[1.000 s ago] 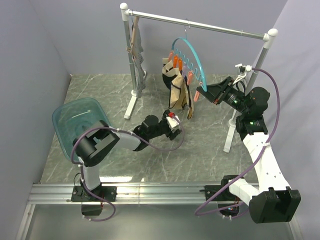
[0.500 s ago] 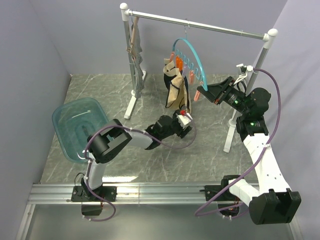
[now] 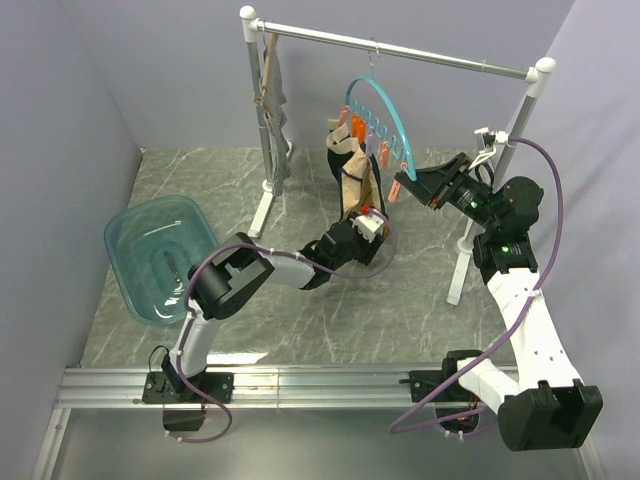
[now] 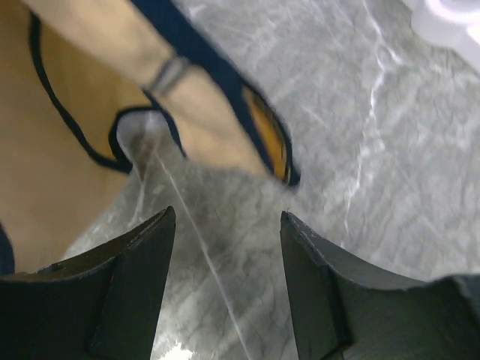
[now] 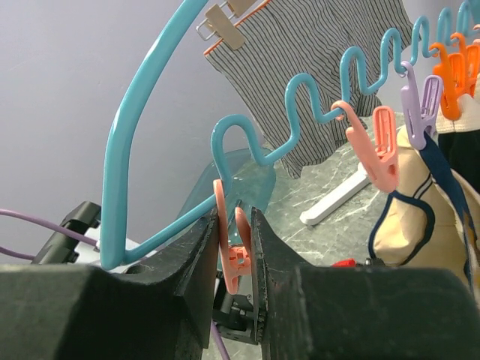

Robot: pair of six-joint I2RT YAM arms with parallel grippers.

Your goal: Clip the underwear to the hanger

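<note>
The tan underwear [image 3: 352, 185] with dark trim hangs from clips on the teal hanger [image 3: 388, 108], which hooks on the rail. My left gripper [image 3: 372, 226] is open and empty just below the garment's lower edge. In the left wrist view the underwear [image 4: 60, 150] fills the upper left, beyond the open gripper [image 4: 225, 225]. My right gripper [image 3: 401, 188] is shut on a pink clip [image 5: 234, 251] at the hanger's lower end. In the right wrist view the hanger [image 5: 120, 142] curves overhead and the underwear [image 5: 416, 206] hangs at the right.
A white rack rail [image 3: 400, 48] spans the back, with posts and feet [image 3: 262, 212] on the marble floor. A grey striped garment [image 3: 272, 110] hangs at its left end. A teal basin [image 3: 155, 255] sits at the left. Grey walls close in both sides.
My left gripper has moved right and farther in, from the open floor to just under the hanging underwear. The right gripper has stayed on the pink clip.
</note>
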